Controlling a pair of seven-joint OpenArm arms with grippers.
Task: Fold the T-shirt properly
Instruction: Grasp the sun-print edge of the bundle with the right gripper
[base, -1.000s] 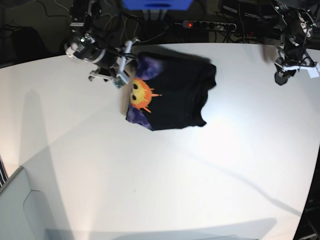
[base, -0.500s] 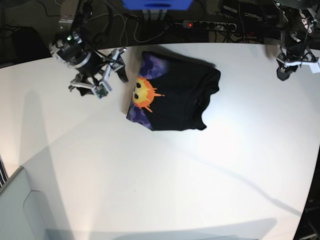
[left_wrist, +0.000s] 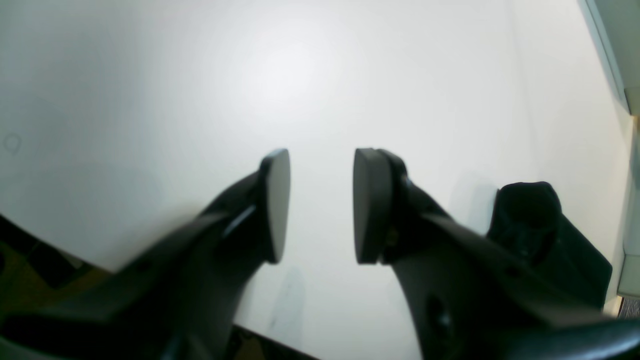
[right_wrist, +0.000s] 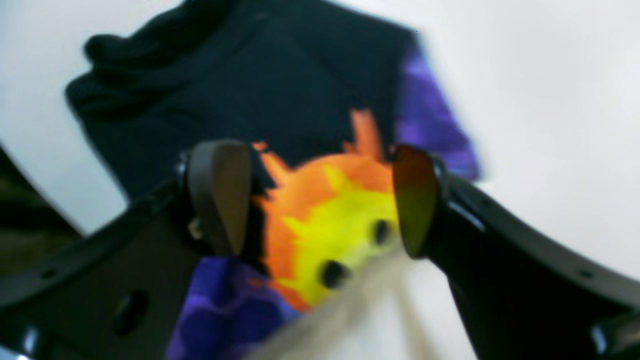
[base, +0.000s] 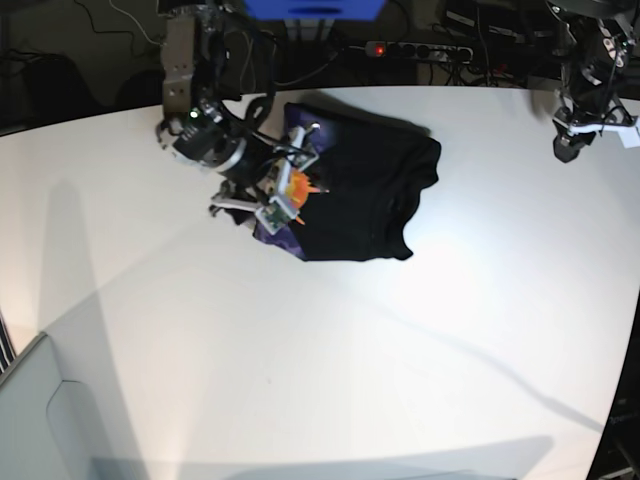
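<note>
Hovering right claw (right_wrist: 320, 200) gapes over T-shirt (base: 365, 195).

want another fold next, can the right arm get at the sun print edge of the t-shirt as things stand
Probably yes. The right gripper hangs just over the sun print on the T-shirt, jaws open and empty, with nothing between them and the cloth. The left gripper is far off over bare table.

- No words, numbers or brand names readable in any view right now.
- The T-shirt (base: 355, 195) shows a print (right_wrist: 325, 215), an orange-yellow sun face on purple-blue, but it carries no lettering.
- The table (base: 320, 350) around the T-shirt bears no labels.
</note>
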